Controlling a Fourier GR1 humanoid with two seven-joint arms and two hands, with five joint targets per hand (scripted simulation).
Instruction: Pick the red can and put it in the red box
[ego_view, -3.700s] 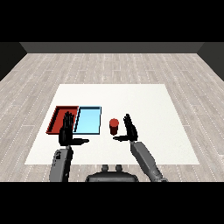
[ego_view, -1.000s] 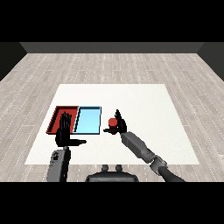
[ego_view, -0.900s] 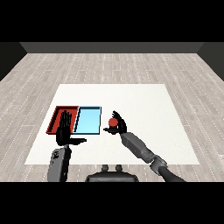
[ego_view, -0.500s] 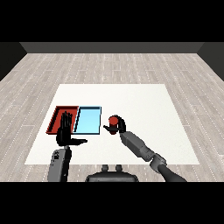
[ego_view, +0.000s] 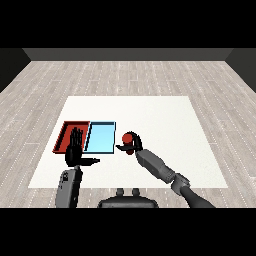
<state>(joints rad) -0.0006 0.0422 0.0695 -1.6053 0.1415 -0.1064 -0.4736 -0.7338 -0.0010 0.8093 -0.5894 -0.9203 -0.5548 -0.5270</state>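
— Grey plank flooring surrounds the white table (ego_view: 150, 107) in the head view. What lies on it?

— Two trays, side by side on the left part: the red tray (ego_view: 65, 133) on the outside and the light blue tray (ego_view: 100, 137) touching its right edge.

— And the red can (ego_view: 128, 137)?

— It is just to the right of the light blue tray, apart from it, held in the right hand (ego_view: 132, 145). The fingers and thumb curl round the can; its red top shows above the black fingers. I cannot tell whether the can touches the table or is lifted off it.

— How does that arm lie?

— The grey forearm comes in from the lower right and slants up and left toward the can.

— What about the left hand (ego_view: 75, 152)?

— It stands upright over the near edge of the red tray, fingers straight and pointing away, thumb stuck out to the right toward the blue tray. It holds nothing.
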